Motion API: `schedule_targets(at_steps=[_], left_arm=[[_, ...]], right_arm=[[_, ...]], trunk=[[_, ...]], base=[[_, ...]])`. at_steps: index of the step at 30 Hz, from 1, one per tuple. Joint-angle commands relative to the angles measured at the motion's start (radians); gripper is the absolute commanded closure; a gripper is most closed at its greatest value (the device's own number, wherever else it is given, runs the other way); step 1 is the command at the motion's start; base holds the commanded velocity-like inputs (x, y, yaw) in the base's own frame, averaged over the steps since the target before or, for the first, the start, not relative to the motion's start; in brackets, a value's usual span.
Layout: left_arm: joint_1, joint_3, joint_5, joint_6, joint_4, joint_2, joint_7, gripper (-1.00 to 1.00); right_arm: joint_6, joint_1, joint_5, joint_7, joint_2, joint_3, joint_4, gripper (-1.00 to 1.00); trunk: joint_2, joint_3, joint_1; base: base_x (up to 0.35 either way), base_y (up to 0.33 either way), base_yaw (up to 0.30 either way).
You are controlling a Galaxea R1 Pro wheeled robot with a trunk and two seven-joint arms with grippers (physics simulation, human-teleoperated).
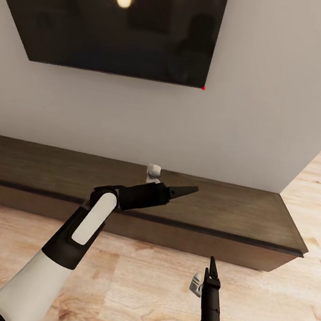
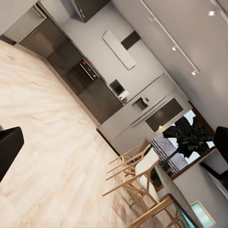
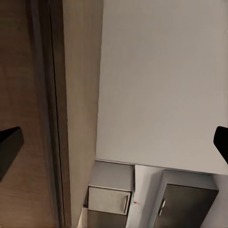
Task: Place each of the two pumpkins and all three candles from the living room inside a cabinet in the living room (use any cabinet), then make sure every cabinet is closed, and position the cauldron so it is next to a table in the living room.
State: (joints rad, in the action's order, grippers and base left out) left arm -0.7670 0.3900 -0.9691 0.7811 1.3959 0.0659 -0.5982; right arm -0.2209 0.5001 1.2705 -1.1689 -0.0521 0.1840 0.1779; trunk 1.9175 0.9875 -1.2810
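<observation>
Left pincer (image 1: 189,189) spread over closed cabinet (image 1: 235,211), right pincer (image 1: 211,268) spread above floor (image 1: 128,288), left wrist sees kitchen.

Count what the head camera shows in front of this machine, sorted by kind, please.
Long low dark-brown wooden cabinet, drawers shut: 1
Black flat wall-mounted television: 1
Black robot hands, left hand and right hand: 2
Orange pumpkins, beige candles, black cauldron: 0
Total: 4
</observation>
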Motion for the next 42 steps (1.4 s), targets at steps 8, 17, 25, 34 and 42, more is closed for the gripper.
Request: schedule_targets(at_steps=[8, 17, 25, 34, 42], left_arm=[[0.0, 0.003, 0.0, 0.0, 0.0, 0.0, 0.0, -1.0], [0.0, 0.003, 0.0, 0.0, 0.0, 0.0, -0.001, -1.0], [0.0, 0.006, 0.0, 0.0, 0.001, 0.0, -0.002, -1.0], [0.0, 0.007, 0.0, 0.0, 0.0, 0.0, -0.002, -1.0], [0.0, 0.011, 0.0, 0.0, 0.0, 0.001, -0.002, -1.0]], right_arm=[[-0.001, 0.0, -0.008, -0.003, 0.0, 0.0, 0.0, -1.0], [-0.003, 0.0, -0.01, -0.006, -0.001, 0.0, 0.002, -1.0], [-0.003, 0.0, -0.01, -0.006, 0.0, 0.0, 0.002, -1.0], [-0.003, 0.0, -0.01, -0.006, 0.001, -0.001, 0.002, -1.0], [-0.003, 0.0, -0.01, -0.006, 0.002, -0.002, 0.002, -1.0]], trunk=[[0.056, 0.025, -0.031], [0.119, 0.053, -0.065], [0.175, 0.078, -0.096], [0.238, 0.107, -0.13], [0.294, 0.132, -0.161]], base=[[0.0, 0.0, 0.0], [0.0, 0.0, 0.0], [0.0, 0.0, 0.0], [0.0, 0.0, 0.0], [0.0, 0.0, 0.0]])
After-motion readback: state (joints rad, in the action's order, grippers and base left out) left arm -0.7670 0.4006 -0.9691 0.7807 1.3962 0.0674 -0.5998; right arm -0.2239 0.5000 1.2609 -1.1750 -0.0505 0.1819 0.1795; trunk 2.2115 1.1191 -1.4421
